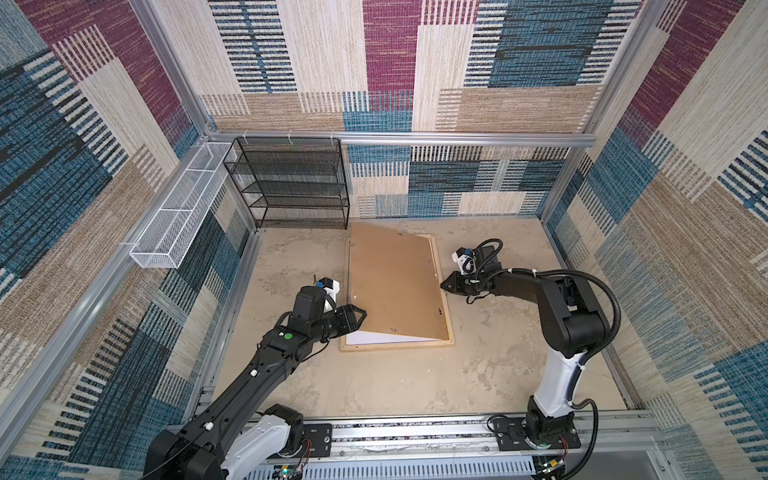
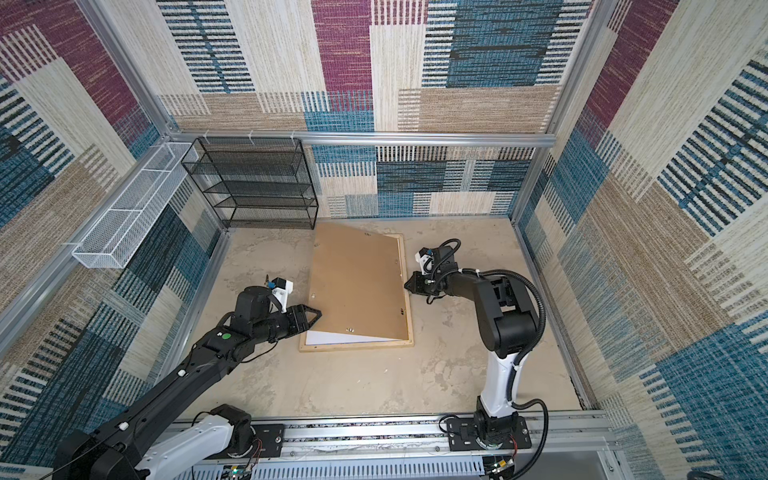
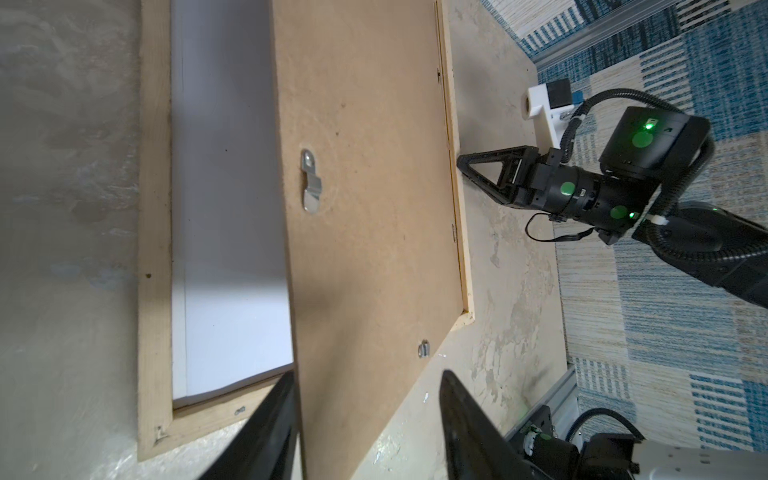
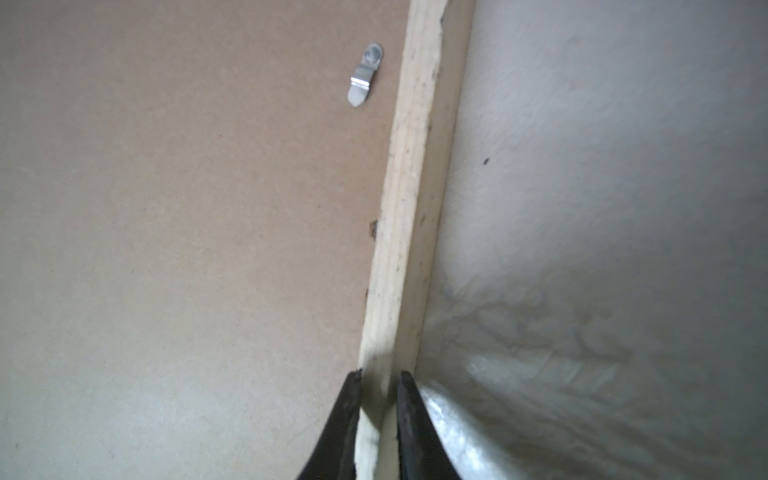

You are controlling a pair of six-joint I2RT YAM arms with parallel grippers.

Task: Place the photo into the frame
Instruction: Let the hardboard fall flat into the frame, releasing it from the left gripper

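Between the right gripper's (image 4: 379,374) jaws: the frame's (image 4: 405,208) pale, rough bare wood. Beside them, matt brown fibreboard backing (image 4: 187,208) with a shiny metal clip (image 4: 365,79).

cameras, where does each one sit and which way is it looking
Both top views: overhead on the robot's side, looking down and forward; both arms, left tool, right tool, frame and board show.
Left wrist: on the left arm, looking across the board toward the right arm; its own open fingers show.
Right wrist: on the right arm, looking along the frame's rail, which its fingers grip.
Shared: both wrist views show board and frame; the left wrist view also catches the right tool.
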